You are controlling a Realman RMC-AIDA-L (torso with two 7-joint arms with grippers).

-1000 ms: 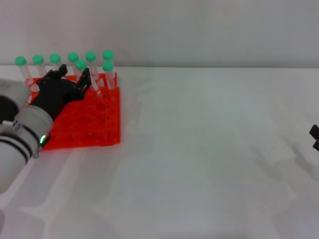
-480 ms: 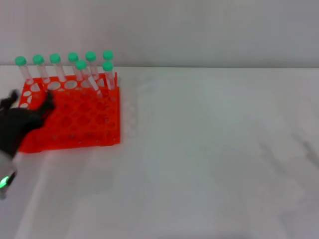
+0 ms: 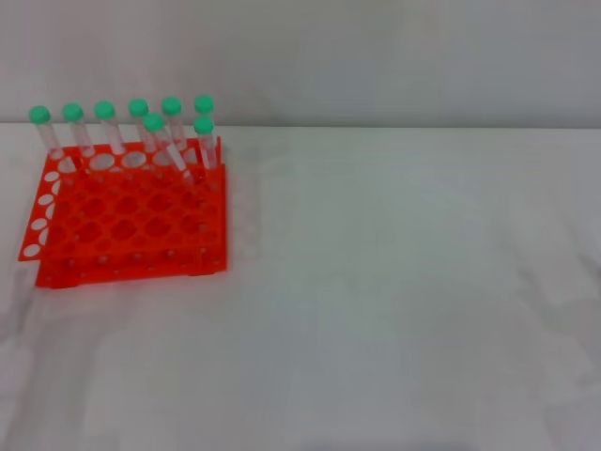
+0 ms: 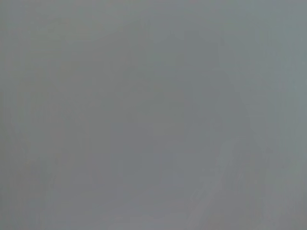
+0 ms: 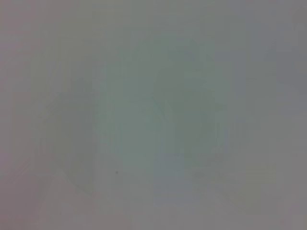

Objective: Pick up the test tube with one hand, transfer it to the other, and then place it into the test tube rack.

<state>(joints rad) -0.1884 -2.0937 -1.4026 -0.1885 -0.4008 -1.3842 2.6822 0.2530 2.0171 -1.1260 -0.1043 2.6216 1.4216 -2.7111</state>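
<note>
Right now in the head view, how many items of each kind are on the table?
Slim clear plastic test tubes with green screw caps, standing in the rack: 8
Bright orange-red plastic two-tier test tube rack with round holes: 1
Robot claws in view: 0
Total: 9

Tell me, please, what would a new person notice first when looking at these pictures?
The bright orange-red test tube rack stands out at once, at the far left of the white table in the head view. Eight green-capped tubes rise along its far side; one of them, the test tube, leans while the rest stand nearly upright. Neither gripper is in view, and both wrist views show only blank grey.
</note>
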